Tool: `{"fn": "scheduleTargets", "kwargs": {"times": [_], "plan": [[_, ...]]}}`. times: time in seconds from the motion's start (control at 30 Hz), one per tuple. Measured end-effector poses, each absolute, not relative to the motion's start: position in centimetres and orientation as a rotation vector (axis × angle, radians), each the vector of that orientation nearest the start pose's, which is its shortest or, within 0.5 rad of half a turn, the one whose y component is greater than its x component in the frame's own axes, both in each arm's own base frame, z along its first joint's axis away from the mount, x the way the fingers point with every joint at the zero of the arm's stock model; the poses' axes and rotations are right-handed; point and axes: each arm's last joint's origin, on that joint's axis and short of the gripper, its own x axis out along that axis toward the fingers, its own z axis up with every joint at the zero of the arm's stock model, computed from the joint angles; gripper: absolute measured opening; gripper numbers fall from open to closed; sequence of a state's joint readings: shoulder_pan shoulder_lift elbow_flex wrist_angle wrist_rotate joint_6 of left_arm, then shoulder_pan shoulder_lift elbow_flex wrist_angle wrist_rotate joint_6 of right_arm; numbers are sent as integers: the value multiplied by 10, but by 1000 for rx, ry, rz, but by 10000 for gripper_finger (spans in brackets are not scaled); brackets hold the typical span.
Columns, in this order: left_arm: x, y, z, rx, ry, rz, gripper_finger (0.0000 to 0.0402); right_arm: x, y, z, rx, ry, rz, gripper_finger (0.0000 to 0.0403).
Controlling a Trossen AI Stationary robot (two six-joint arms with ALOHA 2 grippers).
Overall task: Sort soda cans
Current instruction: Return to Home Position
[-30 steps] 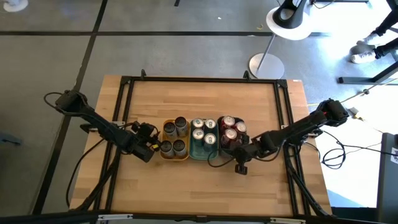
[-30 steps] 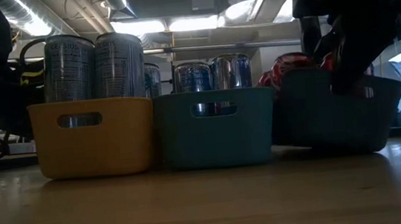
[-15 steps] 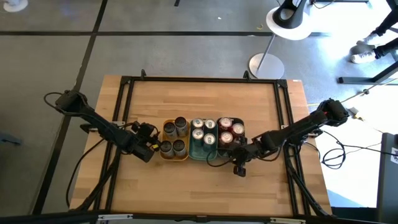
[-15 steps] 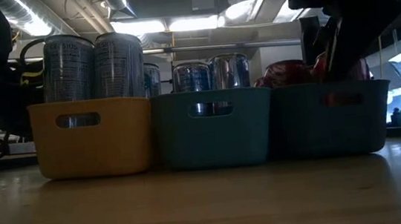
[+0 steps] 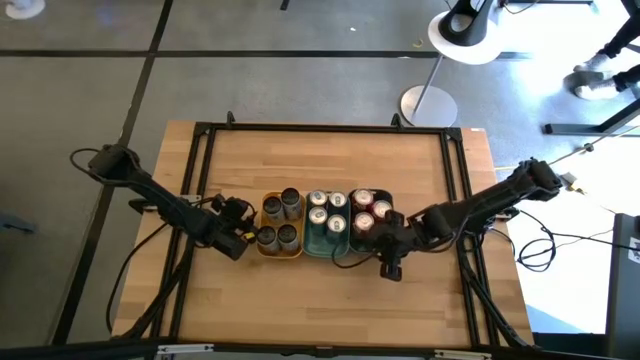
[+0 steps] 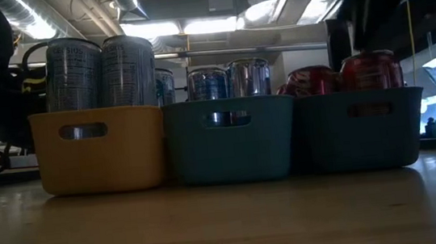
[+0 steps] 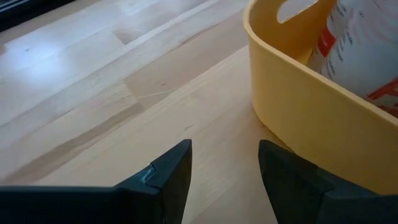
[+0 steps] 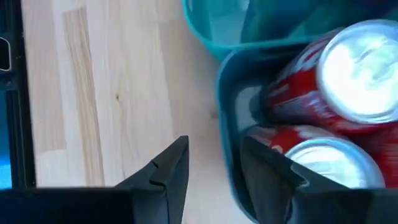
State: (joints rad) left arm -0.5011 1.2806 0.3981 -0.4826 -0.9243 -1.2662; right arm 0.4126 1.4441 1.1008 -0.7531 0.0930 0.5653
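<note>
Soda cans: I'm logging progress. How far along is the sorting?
Done: dark-topped cans sit in the yellow bin, silver cans in the teal bin, red cans in the blue bin, side by side. In hand: nothing; the left pincer is open beside the yellow bin, the right pincer open by the blue bin. Left: probably only pulling both pincers back.

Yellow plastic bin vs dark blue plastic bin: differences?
In the low view the yellow plastic bin ends the row on the left, the dark blue plastic bin on the right. The yellow bin's tall grey-labelled cans stand well above its rim; the blue bin's red cans less so. Both have a handle slot and flank the teal plastic bin.
</note>
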Motion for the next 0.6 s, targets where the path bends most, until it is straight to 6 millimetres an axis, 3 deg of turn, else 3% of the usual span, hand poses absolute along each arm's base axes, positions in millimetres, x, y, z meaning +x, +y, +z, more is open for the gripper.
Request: {"fn": "scheduleTargets", "kwargs": {"times": [0.23,0.6], "plan": [[147,-56,134,-202,663,812,177,265,109,296,103,1007,-65,143],[119,-42,167,-239,703,690,177,271,95,298,101,994,-87,142]]}}
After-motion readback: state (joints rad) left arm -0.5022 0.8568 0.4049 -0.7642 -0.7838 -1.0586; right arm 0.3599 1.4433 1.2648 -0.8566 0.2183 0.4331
